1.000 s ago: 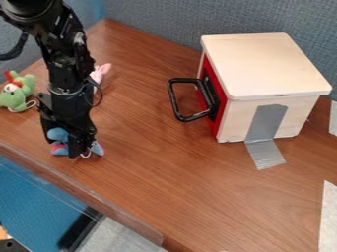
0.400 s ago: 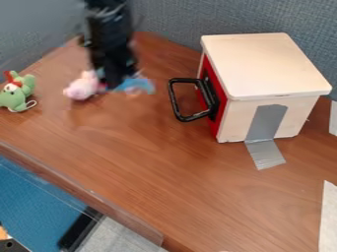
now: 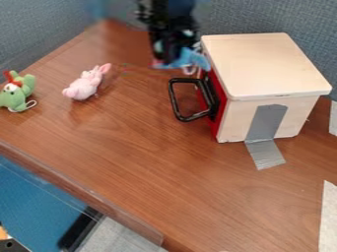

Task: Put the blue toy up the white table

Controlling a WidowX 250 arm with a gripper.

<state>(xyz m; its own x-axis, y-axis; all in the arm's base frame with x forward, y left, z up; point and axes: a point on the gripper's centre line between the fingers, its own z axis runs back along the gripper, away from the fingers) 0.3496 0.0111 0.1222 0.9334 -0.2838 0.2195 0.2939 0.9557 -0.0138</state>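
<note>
At the top of the view, just left of the wooden box, hangs the black gripper [image 3: 174, 56], shut on the blue toy [image 3: 186, 60]. The toy is held up in front of the box's upper left edge, and part of it is hidden by the gripper. The pale, flat top [image 3: 260, 64] of the white wooden box stands to the right of both. The box's left side is red and carries a black handle [image 3: 176, 106].
A pink plush toy [image 3: 85, 86] lies left of centre. A green plush toy [image 3: 18, 93] is at the far left. Grey tape [image 3: 266, 128] runs down the box's front onto the brown table [image 3: 164, 167]. Grey partitions stand behind.
From the lower left, the gripper has moved up and to the right with the blue toy, past the pink toy to beside the box. The pink toy is now uncovered.
</note>
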